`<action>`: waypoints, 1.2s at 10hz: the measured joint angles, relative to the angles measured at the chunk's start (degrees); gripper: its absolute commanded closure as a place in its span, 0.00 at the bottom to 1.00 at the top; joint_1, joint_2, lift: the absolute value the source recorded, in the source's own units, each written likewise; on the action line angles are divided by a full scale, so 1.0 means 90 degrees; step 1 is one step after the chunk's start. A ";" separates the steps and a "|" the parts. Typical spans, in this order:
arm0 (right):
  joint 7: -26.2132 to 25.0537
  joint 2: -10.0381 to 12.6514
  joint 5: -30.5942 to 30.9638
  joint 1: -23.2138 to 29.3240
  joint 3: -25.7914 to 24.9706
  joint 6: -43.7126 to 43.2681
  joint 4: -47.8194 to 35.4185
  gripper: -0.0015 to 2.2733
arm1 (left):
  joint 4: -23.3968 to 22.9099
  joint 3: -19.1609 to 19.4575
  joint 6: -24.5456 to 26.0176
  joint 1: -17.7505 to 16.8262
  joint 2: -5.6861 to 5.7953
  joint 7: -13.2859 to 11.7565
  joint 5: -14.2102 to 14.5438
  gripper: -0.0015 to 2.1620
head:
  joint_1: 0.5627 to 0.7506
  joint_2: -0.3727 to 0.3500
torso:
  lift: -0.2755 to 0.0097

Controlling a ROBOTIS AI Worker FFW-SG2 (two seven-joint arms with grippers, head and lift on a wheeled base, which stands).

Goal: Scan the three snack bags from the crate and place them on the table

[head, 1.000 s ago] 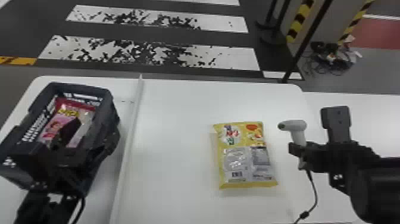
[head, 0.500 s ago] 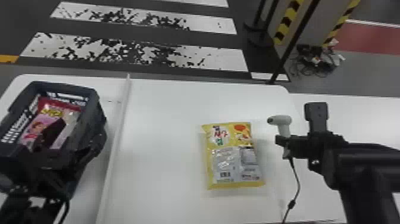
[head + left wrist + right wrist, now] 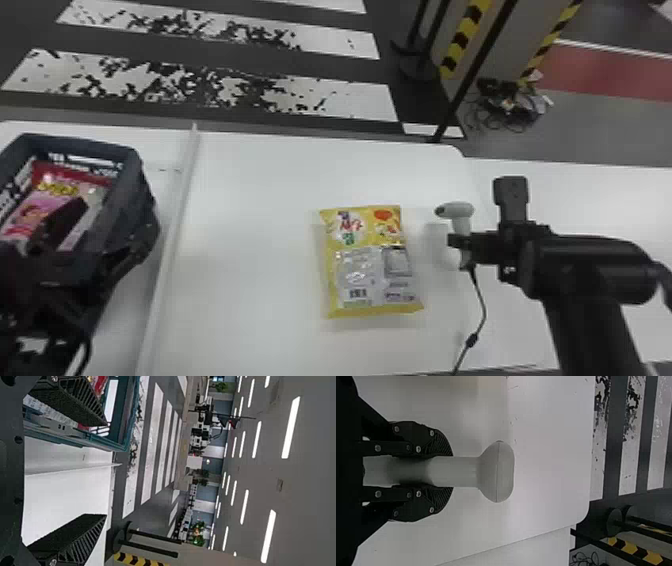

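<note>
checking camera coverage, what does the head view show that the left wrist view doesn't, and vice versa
Head view: the yellow snack bag on the table, and the right gripper holding the scanner, with its cable.
Left wrist view: ceiling lights and green plants.
Both: the crate with a red snack bag inside, the left gripper and white floor stripes.

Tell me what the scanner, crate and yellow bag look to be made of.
Scanner: likely hard matte plastic, pale, with a moulded seam across its head.
Crate: probably rigid plastic, dull and dark, with slotted walls.
Yellow bag: plastic film, glossy by its glints; I can't tell if it is foil-lined.
</note>
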 measured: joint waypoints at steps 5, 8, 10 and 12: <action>-0.0035 -0.0016 -0.0019 -0.0057 0.0009 -0.0520 0.0581 0.00 | 0.0003 -0.0019 -0.0014 0.0012 0.0006 -0.0001 0.0001 0.03 | 0.70 0.21 | 0.75; -0.0097 -0.0016 -0.0156 0.0083 -0.0090 -0.0422 0.0248 0.02 | -0.0001 -0.0019 -0.0011 0.0012 0.0010 -0.0001 0.0001 0.03 | 0.70 0.21 | 0.75; 0.0006 -0.0008 -0.0361 0.0427 -0.0241 -0.0055 -0.0506 0.02 | 0.0007 -0.0019 -0.0011 0.0009 0.0006 0.0001 0.0001 0.03 | 0.70 0.21 | 0.75; 0.0442 -0.0007 -0.0858 0.0713 -0.0589 0.0605 -0.1190 0.03 | 0.0026 -0.0019 -0.0004 -0.0006 -0.0009 0.0000 -0.0009 0.03 | 0.70 0.23 | 0.75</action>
